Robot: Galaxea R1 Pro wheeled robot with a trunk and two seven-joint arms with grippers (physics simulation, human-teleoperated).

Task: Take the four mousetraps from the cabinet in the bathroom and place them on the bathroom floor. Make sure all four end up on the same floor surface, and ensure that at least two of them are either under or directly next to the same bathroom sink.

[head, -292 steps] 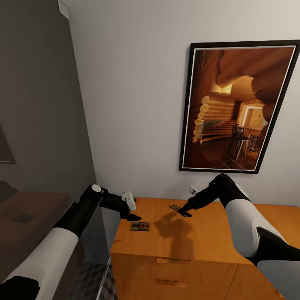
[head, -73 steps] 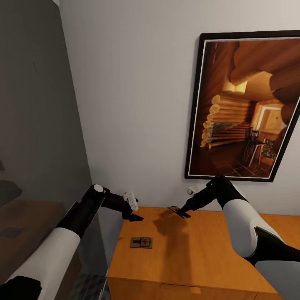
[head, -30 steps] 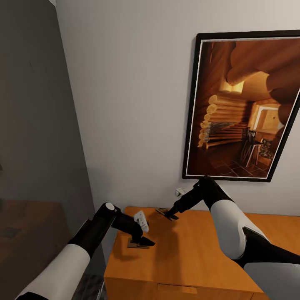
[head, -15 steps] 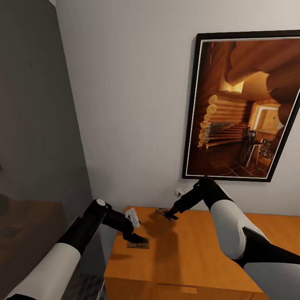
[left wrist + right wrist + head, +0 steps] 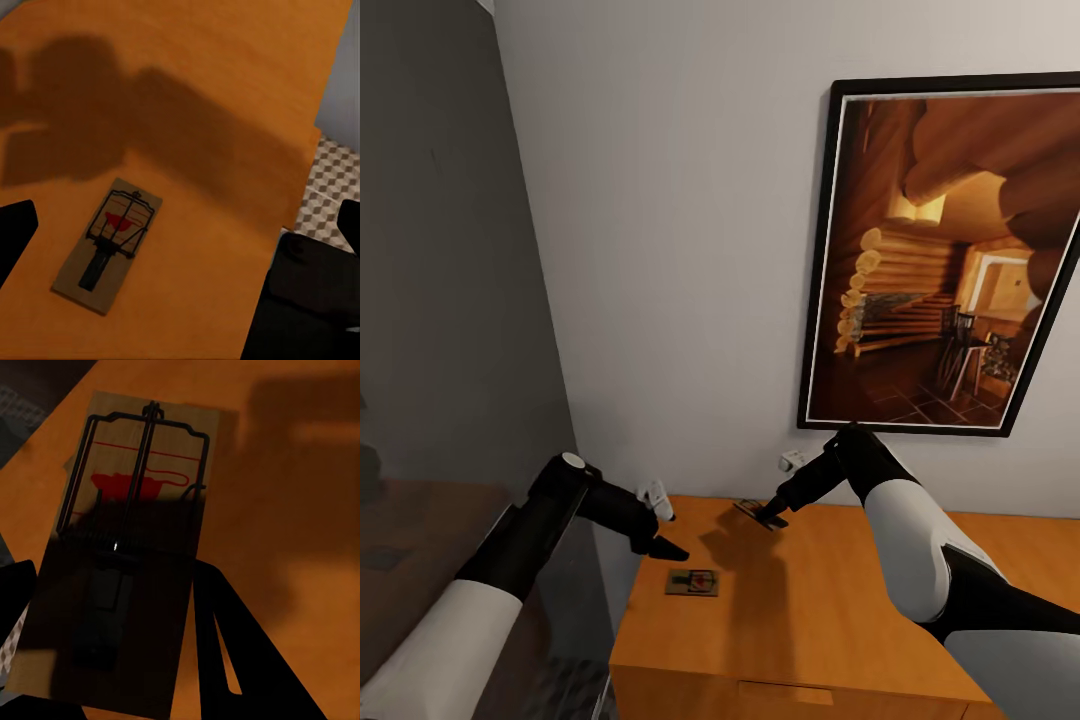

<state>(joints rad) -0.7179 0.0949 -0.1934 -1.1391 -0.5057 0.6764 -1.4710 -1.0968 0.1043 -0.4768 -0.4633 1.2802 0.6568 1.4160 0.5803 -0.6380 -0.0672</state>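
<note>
You are facing the orange-brown cabinet (image 5: pixel 810 610), looking down on its smooth flat top. Nearest you, toward its left edge, one mousetrap (image 5: pixel 692 582) is lying flat on the wood; in the left wrist view the same mousetrap (image 5: pixel 107 244) is showing its dark wire frame and a red mark, with nothing touching it. Your left gripper (image 5: pixel 663 548) is hovering just above and left of that trap, its jaws spread apart and empty. Beyond the cabinet's edge, in the left wrist view, a strip of cube-patterned bathroom floor (image 5: pixel 324 196) is showing below.

Farther back, near the wall, your right gripper (image 5: pixel 768 518) is pinching a second mousetrap (image 5: pixel 752 510) and holding it clear of the cabinet top. In the right wrist view that second mousetrap (image 5: pixel 131 540) is sitting clamped between the dark fingers (image 5: pixel 232 660). On the far wall, a framed picture of a log cabin interior (image 5: pixel 950 250) is hanging above the cabinet.
</note>
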